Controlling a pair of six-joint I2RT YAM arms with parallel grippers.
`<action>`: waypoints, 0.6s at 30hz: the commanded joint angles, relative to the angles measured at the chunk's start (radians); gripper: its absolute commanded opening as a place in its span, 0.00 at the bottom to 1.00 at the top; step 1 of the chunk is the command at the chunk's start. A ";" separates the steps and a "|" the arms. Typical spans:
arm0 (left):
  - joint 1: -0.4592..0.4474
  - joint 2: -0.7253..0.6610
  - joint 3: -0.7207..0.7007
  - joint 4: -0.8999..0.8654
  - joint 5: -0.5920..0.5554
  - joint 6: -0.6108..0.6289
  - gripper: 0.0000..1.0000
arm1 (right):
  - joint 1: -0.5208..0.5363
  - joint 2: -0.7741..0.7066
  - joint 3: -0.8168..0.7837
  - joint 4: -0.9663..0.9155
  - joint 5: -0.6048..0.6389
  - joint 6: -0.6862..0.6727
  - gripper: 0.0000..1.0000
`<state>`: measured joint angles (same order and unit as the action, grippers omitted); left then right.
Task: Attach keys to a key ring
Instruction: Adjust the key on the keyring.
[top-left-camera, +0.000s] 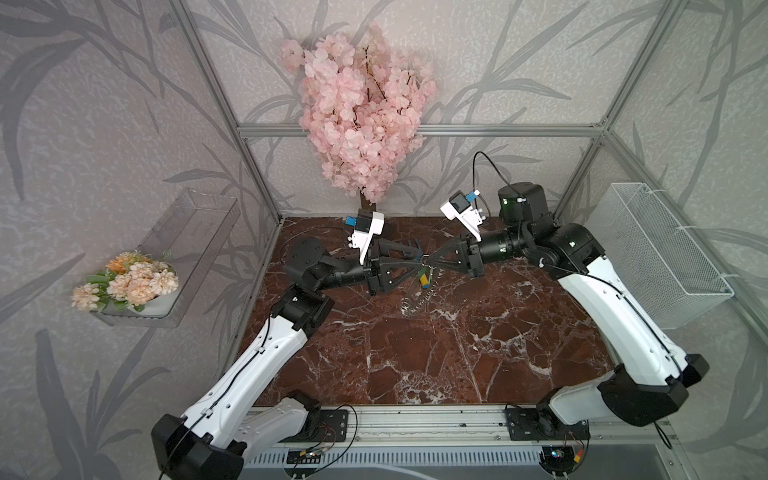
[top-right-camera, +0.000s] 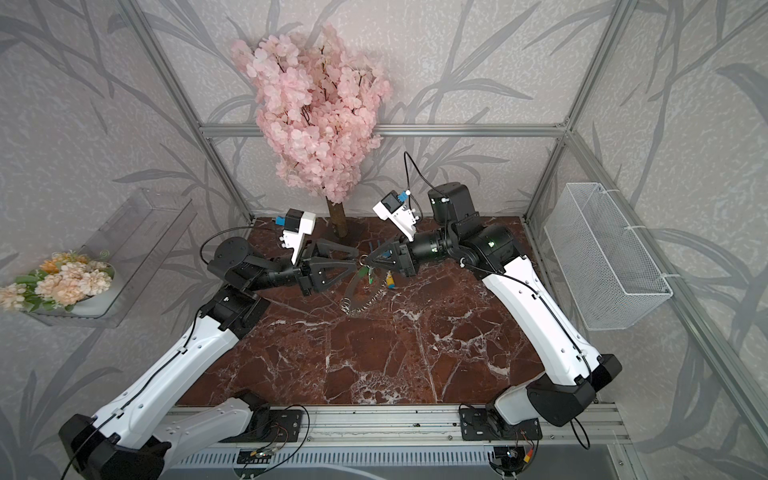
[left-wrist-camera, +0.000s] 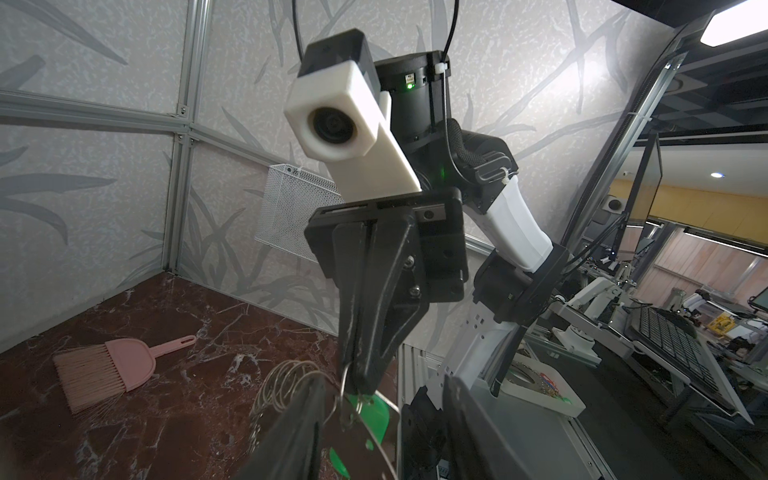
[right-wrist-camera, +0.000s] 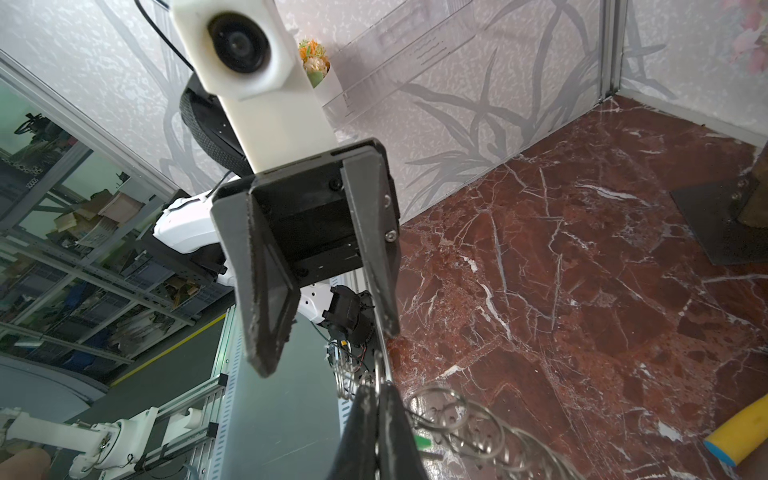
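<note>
The right claw (left-wrist-camera: 360, 376) is pinched tight on the key ring (top-right-camera: 360, 291). This flat grey metal disc hangs edge-on from the claw's matt black, wedge-shaped fingers, over the back middle of the table (top-left-camera: 415, 374). Thin silver wire loops fringe the disc's rim. I cannot tell whether the lowest loops touch the marble.

The left claw (right-wrist-camera: 326, 349) faces it tip to tip, fingers apart and clamping nothing. The disc's thin edge runs up to one fingertip; contact there is unclear.

The key (left-wrist-camera: 373, 409) hangs just under the right claw's tips, against the disc. Only its glossy green tag reads clearly. The metal blade is lost among the loops, and I cannot tell whether it sits on a loop. Both wrist views cut off the disc's lower part.

A matt yellow handle (right-wrist-camera: 739, 432) with a blue end lies just beside, cut by the picture's edge. Veined red-brown marble runs open from the claws to the table's front edge.
</note>
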<state>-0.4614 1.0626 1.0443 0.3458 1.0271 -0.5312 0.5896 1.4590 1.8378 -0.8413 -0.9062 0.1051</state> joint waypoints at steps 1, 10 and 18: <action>0.006 -0.015 0.000 -0.016 -0.013 0.029 0.51 | -0.004 -0.008 0.044 0.036 -0.051 0.005 0.00; 0.005 -0.016 -0.005 -0.009 -0.018 0.031 0.61 | 0.001 -0.019 0.030 0.060 -0.068 0.023 0.00; 0.001 -0.032 -0.041 0.041 -0.031 0.002 0.65 | 0.009 0.000 0.027 0.085 -0.066 0.033 0.00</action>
<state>-0.4606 1.0573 1.0149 0.3382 1.0077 -0.5213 0.5926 1.4590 1.8378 -0.8097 -0.9443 0.1307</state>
